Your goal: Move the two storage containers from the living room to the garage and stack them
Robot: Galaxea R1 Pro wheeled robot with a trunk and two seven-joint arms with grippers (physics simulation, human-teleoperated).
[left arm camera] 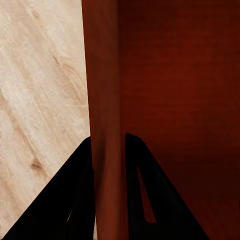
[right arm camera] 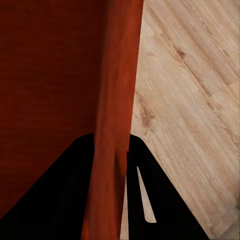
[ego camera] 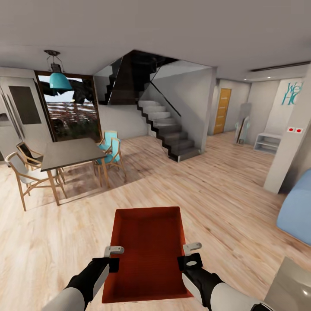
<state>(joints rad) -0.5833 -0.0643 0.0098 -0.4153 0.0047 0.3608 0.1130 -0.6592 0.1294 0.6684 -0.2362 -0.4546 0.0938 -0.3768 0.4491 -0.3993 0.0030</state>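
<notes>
Bin [ego camera: 147, 250] carried level in front of the robot over the wood floor [ego camera: 224, 194], left gripper [ego camera: 113, 258] pinched on its left wall and right gripper [ego camera: 191, 255] pinched on its right wall, 1 finger each side of the rim per wrist views; only 1 bin seen, garage not in sight. Risk: thin walls could flex or slip out of the pinch if the 2 arms drift apart or the base jolts while turning; table [ego camera: 69, 153] and chairs [ego camera: 110, 151] sit ahead-left, stairs [ego camera: 168, 134] ahead, sofa [ego camera: 298, 207] at right, open floor between.
</notes>
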